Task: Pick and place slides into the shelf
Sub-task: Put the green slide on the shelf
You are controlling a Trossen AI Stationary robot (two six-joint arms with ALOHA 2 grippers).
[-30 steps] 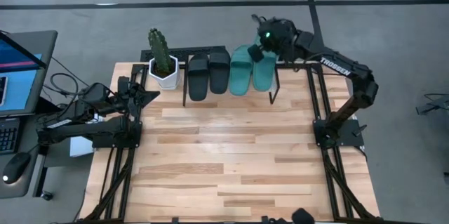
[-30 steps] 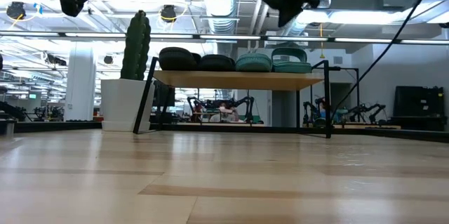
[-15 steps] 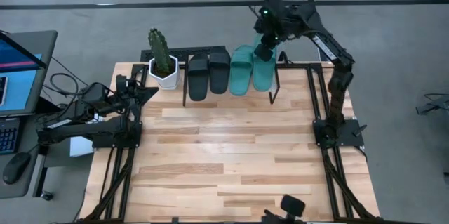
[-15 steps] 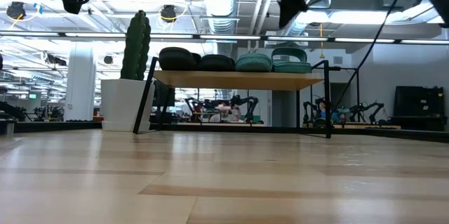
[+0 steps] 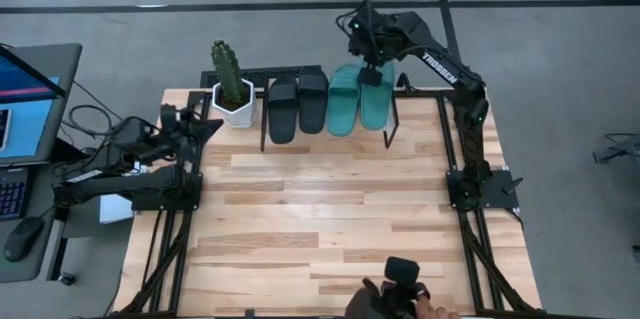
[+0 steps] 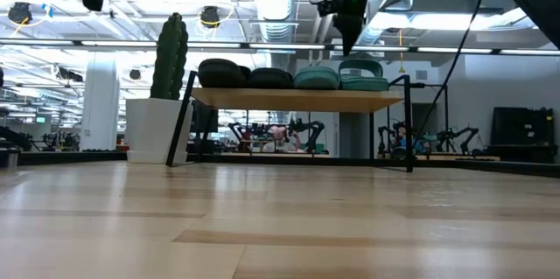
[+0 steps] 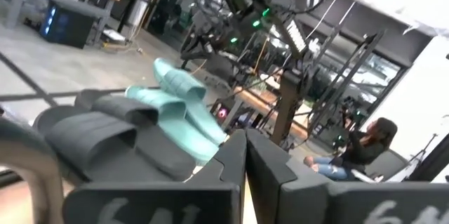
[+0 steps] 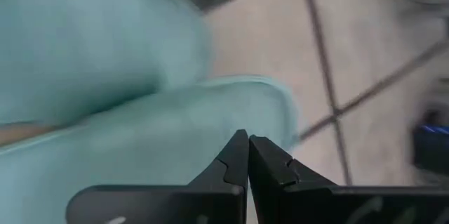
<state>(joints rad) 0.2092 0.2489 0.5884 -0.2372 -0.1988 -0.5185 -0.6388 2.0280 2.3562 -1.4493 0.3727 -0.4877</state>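
Note:
Four slides lie side by side on the shelf (image 6: 297,100) at the table's far edge. Two are black (image 5: 283,109) (image 5: 312,101) and two are teal (image 5: 344,99) (image 5: 377,105). In the low view they sit as a row on the wooden panel, the teal pair (image 6: 339,75) to the right. My right gripper (image 5: 370,75) (image 6: 344,45) is shut and points down just above the far end of the teal slide (image 8: 140,140), without touching it. My left gripper (image 5: 208,129) (image 7: 245,147) is shut and waits near the table's left edge, facing the shelf.
A cactus in a white pot (image 5: 232,89) (image 6: 166,95) stands just left of the shelf. A laptop (image 5: 25,109) sits off the table's left side. A person's hand holding a dark device (image 5: 400,294) shows at the near edge. Bare planks (image 5: 320,209) fill the table's middle.
My right gripper has turned and dropped a little over the teal slides. The slides have stayed put. A hand with a device has come into view at the near edge.

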